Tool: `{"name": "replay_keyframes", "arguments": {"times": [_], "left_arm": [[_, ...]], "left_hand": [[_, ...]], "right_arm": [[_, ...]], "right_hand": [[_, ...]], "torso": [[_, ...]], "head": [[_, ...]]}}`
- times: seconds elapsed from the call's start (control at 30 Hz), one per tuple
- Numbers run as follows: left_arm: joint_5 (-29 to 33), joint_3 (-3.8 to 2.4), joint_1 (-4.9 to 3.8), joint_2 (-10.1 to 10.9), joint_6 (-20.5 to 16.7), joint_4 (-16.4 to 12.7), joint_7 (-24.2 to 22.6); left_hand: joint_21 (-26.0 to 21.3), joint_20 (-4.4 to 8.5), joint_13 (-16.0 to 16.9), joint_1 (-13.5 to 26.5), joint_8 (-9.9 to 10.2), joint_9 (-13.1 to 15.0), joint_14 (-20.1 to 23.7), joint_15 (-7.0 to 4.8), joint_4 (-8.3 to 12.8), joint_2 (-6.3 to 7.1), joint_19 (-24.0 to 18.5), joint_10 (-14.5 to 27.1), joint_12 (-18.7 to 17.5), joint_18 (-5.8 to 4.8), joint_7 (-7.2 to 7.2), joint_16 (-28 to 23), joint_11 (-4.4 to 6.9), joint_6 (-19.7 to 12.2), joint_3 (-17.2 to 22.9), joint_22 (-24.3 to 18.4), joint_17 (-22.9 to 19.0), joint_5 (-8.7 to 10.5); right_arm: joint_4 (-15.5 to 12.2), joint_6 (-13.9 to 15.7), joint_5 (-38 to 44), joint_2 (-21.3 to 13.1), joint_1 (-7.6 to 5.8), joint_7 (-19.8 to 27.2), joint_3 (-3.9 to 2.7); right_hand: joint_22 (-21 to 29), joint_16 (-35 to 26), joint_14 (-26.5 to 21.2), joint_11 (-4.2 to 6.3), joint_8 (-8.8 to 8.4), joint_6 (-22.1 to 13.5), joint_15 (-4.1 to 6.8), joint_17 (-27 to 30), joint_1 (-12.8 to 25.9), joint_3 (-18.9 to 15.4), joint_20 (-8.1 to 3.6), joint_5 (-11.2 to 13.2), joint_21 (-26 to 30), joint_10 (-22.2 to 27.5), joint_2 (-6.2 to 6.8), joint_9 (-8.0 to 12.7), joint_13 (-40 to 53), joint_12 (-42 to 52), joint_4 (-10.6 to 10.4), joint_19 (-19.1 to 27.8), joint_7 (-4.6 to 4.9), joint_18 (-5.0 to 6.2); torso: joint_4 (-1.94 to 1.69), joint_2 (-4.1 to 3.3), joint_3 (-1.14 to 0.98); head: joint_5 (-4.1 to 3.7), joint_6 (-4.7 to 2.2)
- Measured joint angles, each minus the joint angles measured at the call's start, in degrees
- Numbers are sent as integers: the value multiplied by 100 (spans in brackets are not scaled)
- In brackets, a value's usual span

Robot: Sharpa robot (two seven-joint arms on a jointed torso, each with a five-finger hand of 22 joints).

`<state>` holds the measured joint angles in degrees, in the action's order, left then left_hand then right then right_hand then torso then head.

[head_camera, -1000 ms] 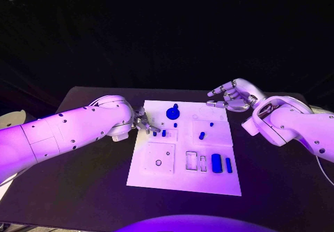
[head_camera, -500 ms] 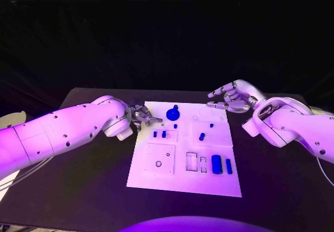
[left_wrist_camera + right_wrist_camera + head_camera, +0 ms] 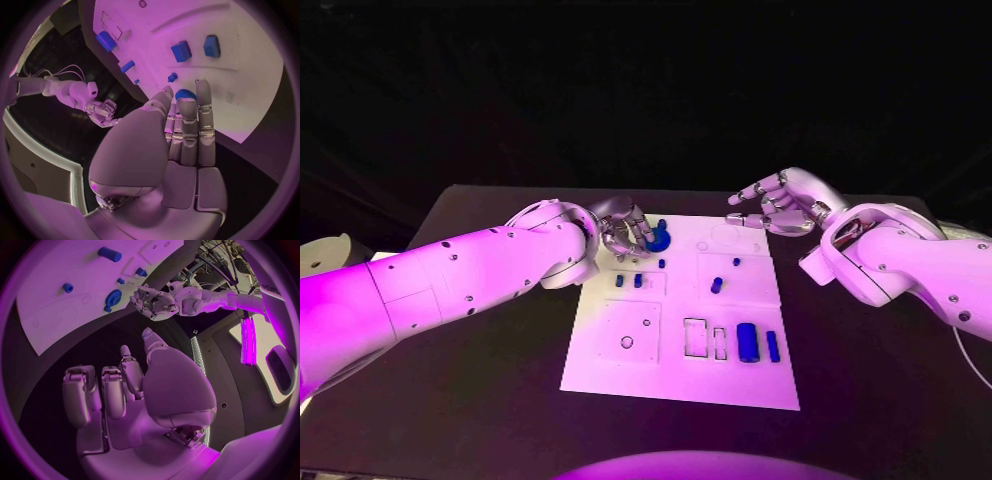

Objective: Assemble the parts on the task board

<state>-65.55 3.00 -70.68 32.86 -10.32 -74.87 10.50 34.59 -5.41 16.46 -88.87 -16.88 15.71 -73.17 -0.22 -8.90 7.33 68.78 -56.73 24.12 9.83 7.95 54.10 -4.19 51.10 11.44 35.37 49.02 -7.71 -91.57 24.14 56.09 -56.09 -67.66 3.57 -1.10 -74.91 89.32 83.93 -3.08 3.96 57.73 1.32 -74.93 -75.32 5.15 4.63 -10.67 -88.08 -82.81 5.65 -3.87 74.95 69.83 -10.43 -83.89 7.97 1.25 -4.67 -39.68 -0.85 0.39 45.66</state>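
Moving up along the board's left edge over the last second, the left robot hand [image 3: 626, 232] is now reaching the far end of the task board [image 3: 661, 375], where it was lower beside the two small blue pieces before. The right robot hand [image 3: 780, 203] is hardly shifting; it is hovering off the board's far right corner with its fingers curled loosely and apart, gripping nothing, probably waiting clear so the other arm has room.

In the left wrist view the left robot hand's fingers [image 3: 187, 135] are lying straight and side by side, pointing down at the board, with a round blue part [image 3: 185, 94] showing right at their tips. In the head view that same blue part [image 3: 658, 238] is sitting at the board's far edge, touching or just beside the fingertips. Whether the fingers are pinching it or only resting against it, I cannot tell.

Other pieces are lying further along the board: two small blue blocks [image 3: 629, 281] near the left robot hand, a blue peg [image 3: 717, 285] mid-board, and two longer blue bars [image 3: 757, 342] at the near right beside empty slots. They seem laid out loose, each waiting for its recess.

My reading is that the left robot hand is lining up to take the round part, so the assembly looks barely begun.
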Motion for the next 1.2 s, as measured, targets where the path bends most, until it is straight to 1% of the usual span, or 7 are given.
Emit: {"name": "replay_keyframes", "arguments": {"times": [0.13, 0.23, 0.3, 0.37, 0.43, 0.77, 1.2], "left_arm": [[-590, 21, 31, -174, -49, 186, -245], [-969, 36, 75, -298, -53, 321, -333], [-1155, 41, 98, -362, -49, 384, -359], [-1306, 43, 112, -419, -40, 432, -372], [-1444, 43, 118, -473, -28, 475, -375], [-1756, 45, 130, -621, 130, 563, -362], [-1892, 46, 167, -768, 438, 695, -313]], "left_hand": [[156, 9, -299, 155, 225, -213, -569, -12, -51, 155, 335, -31, -228, -1, -25, 910, -31, 161, 83, 63, 847, 0], [959, 15, -520, 220, 364, -345, -968, -14, -57, 220, 796, -82, -408, 0, -27, 1703, -21, 298, 171, 811, 1634, 0], [1495, 21, -644, 251, 436, -416, -1052, -21, -61, 251, 1042, -112, -511, -130, -29, 2087, -32, 359, 202, 1319, 2035, 0], [1869, 30, -737, 263, 482, -468, -1053, -21, -52, 263, 1194, -164, -586, -140, -30, 2297, -20, 419, 242, 1678, 2247, 0], [2124, 49, -817, 275, 536, -508, -1052, -21, -43, 275, 1289, -240, -639, -225, -49, 2351, -6, 485, 280, 1928, 2276, 0], [2648, 103, -1025, 340, 642, -610, -1070, -39, -35, 293, 1444, -529, -836, -313, -76, 2281, 27, 700, 414, 2454, 2004, 0], [2777, 103, -1136, 340, 701, -656, -1069, -79, 27, 293, 1485, -706, -988, -313, -110, 2240, 50, 828, 576, 2626, 1843, 0]], "right_arm": [[4, -2, 0, 6, 0, 0, 0], [6, -4, 0, 14, 0, 0, 0], [7, -6, 0, 17, 0, 0, 0], [8, -7, 0, 19, 0, 0, 0], [9, -8, 0, 21, 0, 0, 0], [10, -13, 0, 36, 0, 1, 0], [11, -17, 0, 53, 0, 4, 0]], "right_hand": [[0, 0, 0, 0, 0, 0, 0, 0, 0, 0, 0, 0, 0, 0, 0, 0, 0, 0, 0, 0, 0, 0], [0, 0, 0, 0, 0, 0, 0, 1, 0, 0, 0, 0, 0, 0, 0, 0, 0, 0, 0, 0, 0, 0], [0, 0, 0, 0, 0, 0, 0, 1, 0, 0, 0, 1, 0, 0, 0, 0, 0, 0, 0, 0, 0, 0], [0, 0, 0, 0, 0, 0, 0, 1, 0, 0, 0, 1, 0, 0, 0, 0, 0, 0, 0, 0, 0, 0], [0, 0, 0, 0, 0, 0, 0, 1, 0, 0, 0, 1, 0, 0, 0, 0, 0, 0, 0, 0, 0, 0], [-4, 0, 0, 0, 0, 0, 0, 2, 0, 0, 0, 1, 0, 0, 0, 0, 0, 0, 0, 0, 0, 1], [-3, 0, 0, 0, 0, 0, 0, 2, 0, 0, 0, 1, 0, 0, 0, 0, 0, 0, 0, 0, 0, 0]], "torso": [[3, -2, 0], [3, -5, 0], [3, -6, 0], [3, -7, 0], [3, -7, 0], [-3, 1, -2], [-7, 2, -2]], "head": [[-18, -9], [-30, -14], [-37, -15], [-43, -14], [-47, -9], [-51, 10], [-64, 10]]}}
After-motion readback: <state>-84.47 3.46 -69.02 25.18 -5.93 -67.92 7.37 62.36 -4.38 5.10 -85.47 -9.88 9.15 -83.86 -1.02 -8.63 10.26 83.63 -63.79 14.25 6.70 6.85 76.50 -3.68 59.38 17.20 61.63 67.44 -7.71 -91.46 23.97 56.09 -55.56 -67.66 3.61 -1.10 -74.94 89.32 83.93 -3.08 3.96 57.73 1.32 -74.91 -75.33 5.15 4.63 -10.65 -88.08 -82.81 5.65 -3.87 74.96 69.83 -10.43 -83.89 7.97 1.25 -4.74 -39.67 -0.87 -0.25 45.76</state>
